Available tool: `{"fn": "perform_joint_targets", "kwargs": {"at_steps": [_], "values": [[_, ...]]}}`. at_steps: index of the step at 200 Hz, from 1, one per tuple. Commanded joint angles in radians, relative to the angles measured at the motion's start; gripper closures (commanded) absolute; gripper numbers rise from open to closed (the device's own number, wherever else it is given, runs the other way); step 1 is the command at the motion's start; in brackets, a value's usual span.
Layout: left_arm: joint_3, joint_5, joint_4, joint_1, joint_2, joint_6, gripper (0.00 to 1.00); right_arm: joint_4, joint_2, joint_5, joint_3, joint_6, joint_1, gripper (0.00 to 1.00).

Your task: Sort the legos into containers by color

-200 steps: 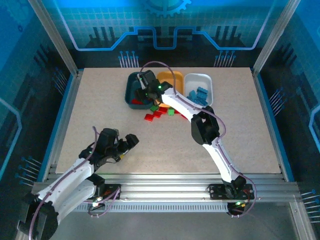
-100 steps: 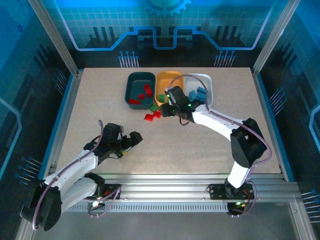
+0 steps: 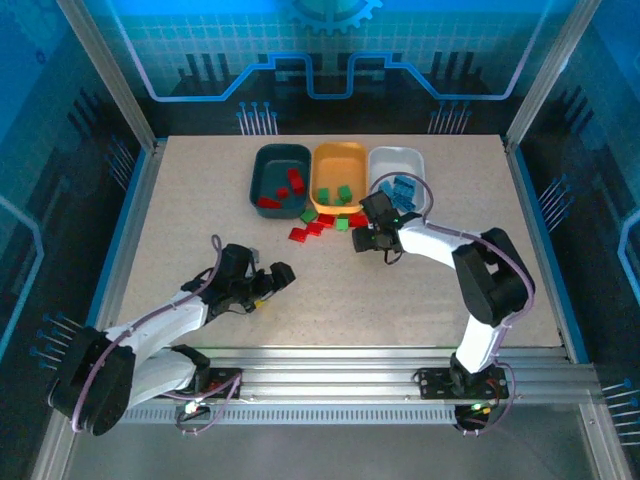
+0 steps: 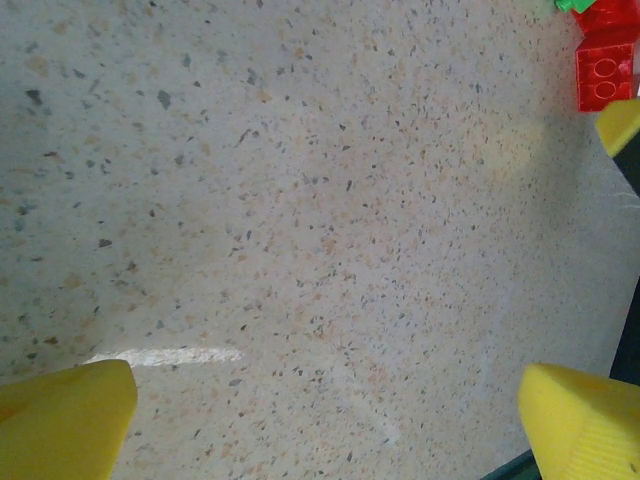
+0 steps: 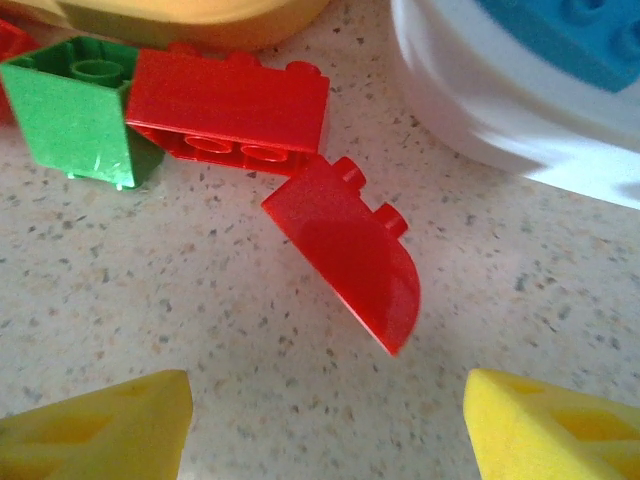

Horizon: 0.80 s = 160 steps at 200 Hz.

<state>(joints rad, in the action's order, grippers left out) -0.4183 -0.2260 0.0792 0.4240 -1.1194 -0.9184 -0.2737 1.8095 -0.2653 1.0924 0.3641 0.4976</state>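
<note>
1. Left arm: lies low over the near left of the table point(image 3: 200, 200), forearm angled toward the centre. The left gripper point(image 3: 274, 278) has its yellow fingertips point(image 4: 65, 420) spread wide with only bare tabletop between them.
2. Right arm: rises from its base, folds at the elbow on the right, and its forearm reaches leftward. The right gripper point(image 3: 366, 240) points down at the table, jaws wide apart and holding nothing.
3. Just ahead of the right gripper's fingertips point(image 5: 560, 430): a curved red brick point(image 5: 345, 250) lies on the table, its corner touching a long red brick point(image 5: 230, 110); a green brick point(image 5: 75, 120) sits against the latter.
4. Loose legos point(image 3: 312, 228), red and green, are scattered on the table just in front of the trays.
5. Far row, left to right, side by side: teal tray point(image 3: 262, 160) with red bricks point(image 3: 294, 180); orange tray point(image 3: 338, 152) with green bricks point(image 3: 344, 193); white tray point(image 3: 395, 158) with blue bricks point(image 3: 400, 190).
</note>
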Motion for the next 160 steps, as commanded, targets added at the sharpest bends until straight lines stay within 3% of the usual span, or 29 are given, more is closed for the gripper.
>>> {"fn": "perform_joint_targets", "kwargs": {"at_steps": [1,73,112,160], "values": [[-0.031,-0.024,-0.026,0.007,-0.027,-0.017,0.01,0.022,0.072,0.027,0.067,-0.019,-0.019,0.27],[-0.038,-0.006,0.002,0.012,-0.012,0.010,0.01,0.022,0.146,0.013,0.127,-0.030,-0.015,0.37],[-0.073,-0.021,0.012,0.012,-0.031,0.016,0.01,0.028,0.157,0.021,0.127,-0.039,-0.011,0.60],[-0.069,-0.013,0.018,0.012,-0.019,0.028,0.01,0.050,0.073,0.009,0.040,-0.054,0.050,0.71]]}}
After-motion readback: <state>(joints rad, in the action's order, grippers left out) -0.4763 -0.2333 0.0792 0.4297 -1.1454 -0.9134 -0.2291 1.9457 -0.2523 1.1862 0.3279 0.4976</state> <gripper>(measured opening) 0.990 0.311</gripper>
